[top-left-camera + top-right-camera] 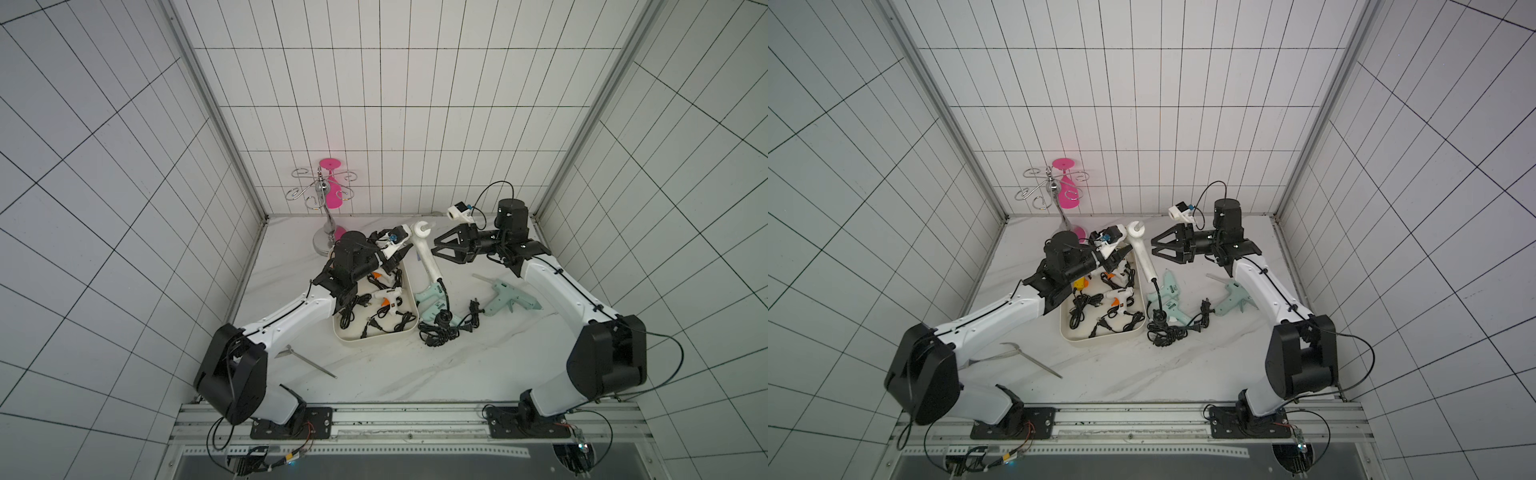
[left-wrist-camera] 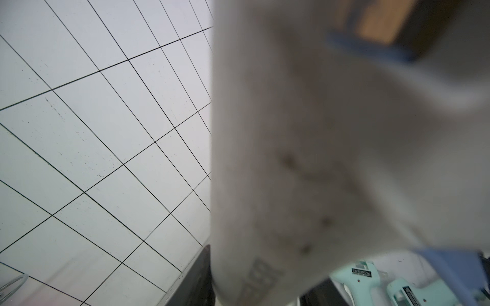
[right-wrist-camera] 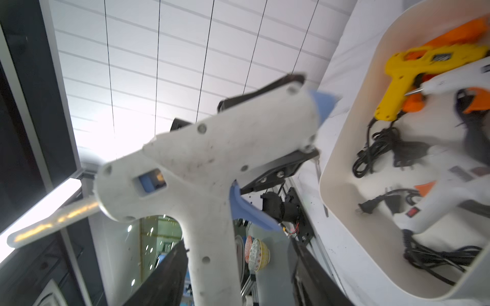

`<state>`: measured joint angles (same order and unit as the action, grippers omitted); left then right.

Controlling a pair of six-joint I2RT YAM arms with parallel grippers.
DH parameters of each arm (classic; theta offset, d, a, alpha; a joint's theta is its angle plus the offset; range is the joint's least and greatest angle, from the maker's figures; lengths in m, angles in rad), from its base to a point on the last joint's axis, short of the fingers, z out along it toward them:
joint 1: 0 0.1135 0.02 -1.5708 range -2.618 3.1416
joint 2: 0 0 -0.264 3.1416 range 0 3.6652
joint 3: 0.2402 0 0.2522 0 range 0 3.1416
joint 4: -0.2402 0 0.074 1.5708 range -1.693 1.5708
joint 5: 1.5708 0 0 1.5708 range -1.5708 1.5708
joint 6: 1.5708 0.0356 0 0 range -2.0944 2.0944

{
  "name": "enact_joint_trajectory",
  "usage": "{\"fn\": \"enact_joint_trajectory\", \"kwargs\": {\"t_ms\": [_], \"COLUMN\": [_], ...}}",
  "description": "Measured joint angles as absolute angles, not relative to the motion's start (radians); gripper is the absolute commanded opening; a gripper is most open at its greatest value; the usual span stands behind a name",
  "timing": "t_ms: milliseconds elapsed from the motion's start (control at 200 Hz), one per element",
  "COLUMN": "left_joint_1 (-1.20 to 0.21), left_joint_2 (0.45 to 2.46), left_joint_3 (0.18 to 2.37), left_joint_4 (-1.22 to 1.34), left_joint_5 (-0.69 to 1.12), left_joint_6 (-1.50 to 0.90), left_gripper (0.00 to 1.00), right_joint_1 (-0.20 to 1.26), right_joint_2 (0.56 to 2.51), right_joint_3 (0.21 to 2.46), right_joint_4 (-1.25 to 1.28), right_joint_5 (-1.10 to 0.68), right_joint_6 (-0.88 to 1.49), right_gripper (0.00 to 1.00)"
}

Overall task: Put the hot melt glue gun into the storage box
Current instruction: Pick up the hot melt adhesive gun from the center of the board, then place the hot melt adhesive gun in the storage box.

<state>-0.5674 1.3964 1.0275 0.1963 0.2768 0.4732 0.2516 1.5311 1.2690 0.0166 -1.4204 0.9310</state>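
Hot melt glue gun [image 1: 426, 253], white with a blue trigger, held off the table between two robot arms. Left claw [image 1: 401, 255] clamped on the barrel near the nozzle, black fingers [image 3: 289, 78] pressed on opposite sides of it in the right wrist view. Right claw [image 1: 434, 247] spread apart, just clear of the handle without gripping. Long axis along the handle: slanting away from the left claw toward the near side of the table, black cord [image 1: 443, 319] trailing from the handle's end down to a tangled coil. Storage box [image 1: 376, 340] just below the left claw and stretching back along that arm; left arm clearly nearer than right. Judged next: drawing the gun away from the right claw, then lowering into the box. In the way: box floor crowded with small glue guns [image 1: 386, 296] and cords; trailing cord draped over a mint-green glue gun [image 1: 434, 299] just beside the box, likely to drag or snag. Past the right claw, a second mint-green gun [image 1: 505, 300]. Beyond the left claw, wire glass rack [image 1: 321, 187] with a pink glass [image 1: 333, 197]; metal tongs [image 1: 305, 359] back near the left arm's base.
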Motion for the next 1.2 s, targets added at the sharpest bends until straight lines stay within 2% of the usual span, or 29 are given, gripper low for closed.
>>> {"fn": "enact_joint_trajectory", "kwargs": {"t_ms": [135,220,375,535,709,1049,1199], "left_joint_1": [-0.569,-0.568,-0.552,-0.472,-0.391,-0.389,-0.392], "left_joint_2": [1.227,1.152,1.133,1.158,1.214,1.376,1.438], "left_joint_3": [1.026,1.030,1.049,1.076,1.143,1.167,1.119], "left_joint_4": [-0.049,-0.195,-0.437,-0.620,-0.695,-0.700,-0.696], "left_joint_5": [0.190,0.122,-0.012,-0.112,-0.178,-0.224,-0.265], "left_joint_6": [0.516,0.542,0.578,0.605,0.622,0.620,0.609], "left_gripper": [0.13,0.11,0.09,0.09,0.09,0.09,0.09], "right_joint_1": [0.078,0.019,0.023,0.055,0.093,0.112,0.191], "right_joint_2": [1.456,1.423,1.441,1.502,1.511,1.511,1.496], "right_joint_3": [1.201,1.153,1.073,1.023,1.011,0.995,1.013], "right_joint_4": [0.025,0.033,0.047,0.057,0.051,-0.008,-0.167], "right_joint_5": [-1.313,-1.248,-1.180,-1.137,-1.116,-1.094,-0.999], "right_joint_6": [0.923,0.912,0.905,0.904,0.877,0.792,0.620], "right_gripper": [0.66,0.66,0.66,0.66,0.66,0.65,0.64]}}
